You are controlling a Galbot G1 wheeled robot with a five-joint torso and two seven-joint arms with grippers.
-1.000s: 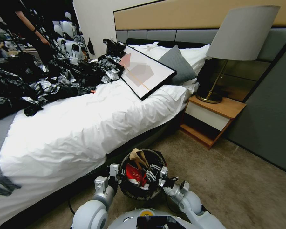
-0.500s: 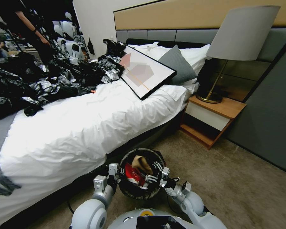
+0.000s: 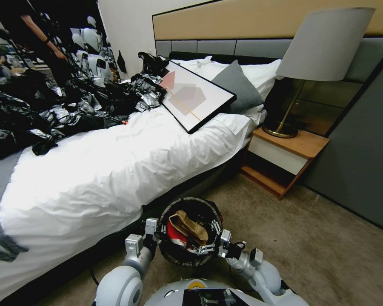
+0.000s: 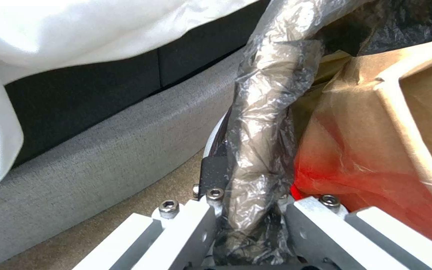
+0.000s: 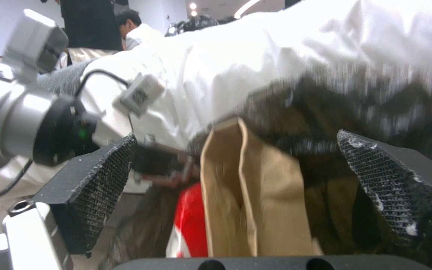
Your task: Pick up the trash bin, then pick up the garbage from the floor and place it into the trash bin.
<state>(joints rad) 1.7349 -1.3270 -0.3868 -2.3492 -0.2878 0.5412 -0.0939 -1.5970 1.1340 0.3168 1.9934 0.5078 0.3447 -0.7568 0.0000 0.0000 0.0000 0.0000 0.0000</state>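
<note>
The trash bin (image 3: 174,255), round and lined with a dark bag, hangs just above the carpet beside the bed. My left gripper (image 3: 158,236) is shut on its left rim; in the left wrist view the left gripper (image 4: 248,210) clamps the bag-covered rim (image 4: 261,123). A brown paper bag (image 3: 190,227) lies inside on a red-and-white wrapper (image 3: 173,233). My right gripper (image 3: 211,240) stands open at the bin's right rim, holding nothing. In the right wrist view its pads (image 5: 101,187) frame the paper bag (image 5: 246,202) and the red wrapper (image 5: 191,221).
The bed (image 3: 115,170) runs along the left, close to the bin, with black and silver sheeting (image 3: 51,110) and a framed picture (image 3: 191,97) on it. A nightstand (image 3: 285,157) with a lamp (image 3: 315,55) stands ahead right. Bare carpet (image 3: 327,250) lies to the right.
My right gripper let go of the brown paper bag in the bin and rose a little. The bag now lies in the bin. The left gripper held still.
</note>
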